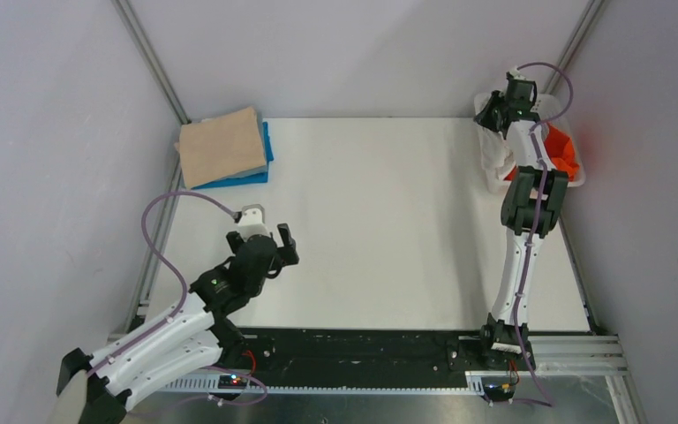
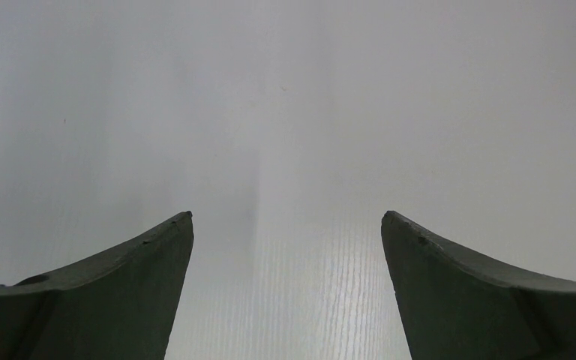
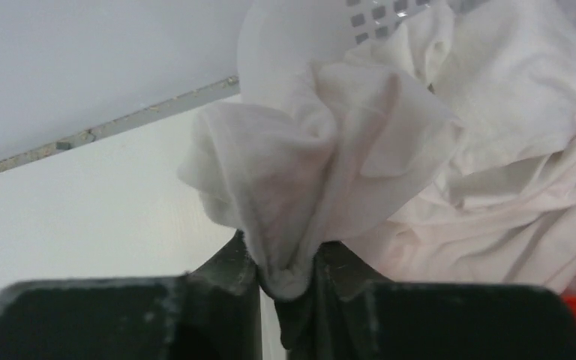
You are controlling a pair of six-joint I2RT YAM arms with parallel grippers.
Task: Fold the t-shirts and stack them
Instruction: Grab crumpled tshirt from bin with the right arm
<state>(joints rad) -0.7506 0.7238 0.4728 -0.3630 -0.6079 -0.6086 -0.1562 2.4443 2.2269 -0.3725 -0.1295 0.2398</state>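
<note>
While the left arm (image 1: 185,318) hangs low at the near side, its left jaws spread wide over the bare white surface (image 1: 388,221) and holding nothing, the work looks to me about half done. Farther out, the right arm (image 1: 525,247) stretches to the far right corner. There the right jaws are clenched on a bunched fold of the thin white t-shirt (image 3: 330,150). Most of that cloth lies crumpled in the white lattice basket (image 1: 576,179), spilling over its rim. Beside it in the same basket sits the orange t-shirt (image 1: 561,150), unfolded as far as I can tell. Across at the far left corner, the beige t-shirt (image 1: 221,146) lies folded flat on top of a grey-blue one and the blue t-shirt (image 1: 249,179), whose edge shows beneath it. Three are folded and stacked, then. I judge the white one must be drawn out, spread, folded and added, then the orange one.
</note>
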